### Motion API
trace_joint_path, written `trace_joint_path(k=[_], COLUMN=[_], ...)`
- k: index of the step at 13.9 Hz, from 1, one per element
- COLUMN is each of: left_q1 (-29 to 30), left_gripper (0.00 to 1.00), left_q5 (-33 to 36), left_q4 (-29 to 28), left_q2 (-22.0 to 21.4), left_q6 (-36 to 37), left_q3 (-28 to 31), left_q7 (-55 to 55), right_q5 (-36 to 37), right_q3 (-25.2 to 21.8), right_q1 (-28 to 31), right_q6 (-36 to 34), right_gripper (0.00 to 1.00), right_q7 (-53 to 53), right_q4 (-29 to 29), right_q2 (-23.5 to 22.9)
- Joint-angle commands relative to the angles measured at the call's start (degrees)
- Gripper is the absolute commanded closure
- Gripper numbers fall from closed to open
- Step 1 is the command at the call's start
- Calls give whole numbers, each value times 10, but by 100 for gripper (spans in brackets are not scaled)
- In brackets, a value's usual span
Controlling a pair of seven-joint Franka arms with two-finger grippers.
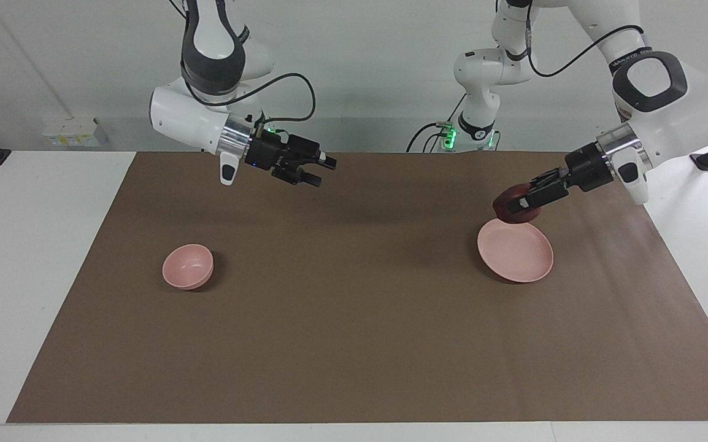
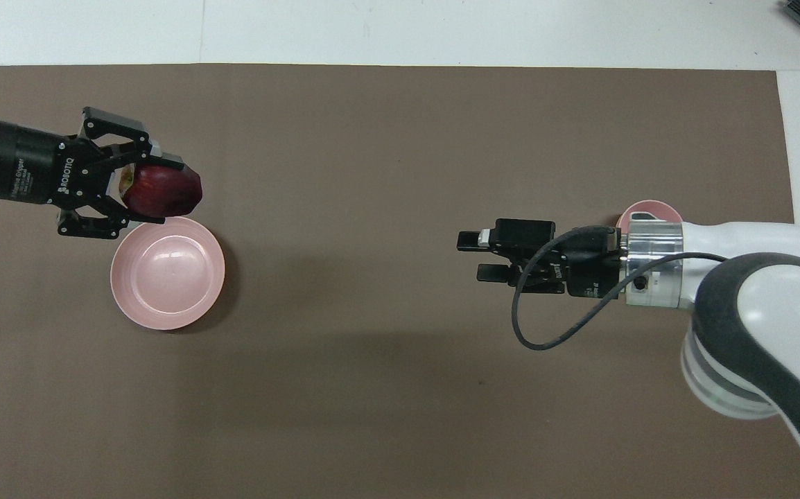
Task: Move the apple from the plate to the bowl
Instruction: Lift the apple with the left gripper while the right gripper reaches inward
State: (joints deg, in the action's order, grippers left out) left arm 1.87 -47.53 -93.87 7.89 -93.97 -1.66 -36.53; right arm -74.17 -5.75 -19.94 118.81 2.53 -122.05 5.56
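Observation:
My left gripper (image 1: 523, 205) is shut on the dark red apple (image 1: 513, 210) and holds it in the air over the rim of the pale pink plate (image 1: 515, 252). The plate is empty and lies on the brown mat toward the left arm's end. In the overhead view the apple (image 2: 162, 190) sits between the left gripper's (image 2: 164, 192) fingers, above the plate (image 2: 168, 272). The small deep pink bowl (image 1: 188, 266) stands toward the right arm's end and is empty. My right gripper (image 1: 322, 172) is open and empty, up over the mat between bowl and table middle. In the overhead view the right arm hides most of the bowl (image 2: 649, 208).
A brown mat (image 1: 354, 344) covers the white table. The right arm's black cable (image 2: 545, 326) loops over its wrist.

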Motion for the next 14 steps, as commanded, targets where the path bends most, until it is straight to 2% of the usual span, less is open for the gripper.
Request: trace_joint_path(k=[1,4,7,10,14], left_q1=[-8,-14,-20,-44,-49], left_gripper=[100,100,100,100,100], left_q5=[-33,-90,-116,-154,-249], left_q4=[11,1,-11,-61,-134], left_q2=[4,1,-7,-38,-82], left_q6=[33,34,32,27,27], left_q3=[-8,-14,-35,-38,-38], left_q7=[-66,-189,-231,-253,-301], right_q5=[-19,-26,-78,-123,-126], right_q3=[3,4,4,5,5], right_q1=[-28,-41,-60,-63,-63], right_q6=[28,34,49,53,53], right_gripper=[0,0,0,0,0], right_q7=[-53,-76,-77,-77,-80], right_q4=[-12,-11,-6,0,11], right_q2=[15,15,15,16,18])
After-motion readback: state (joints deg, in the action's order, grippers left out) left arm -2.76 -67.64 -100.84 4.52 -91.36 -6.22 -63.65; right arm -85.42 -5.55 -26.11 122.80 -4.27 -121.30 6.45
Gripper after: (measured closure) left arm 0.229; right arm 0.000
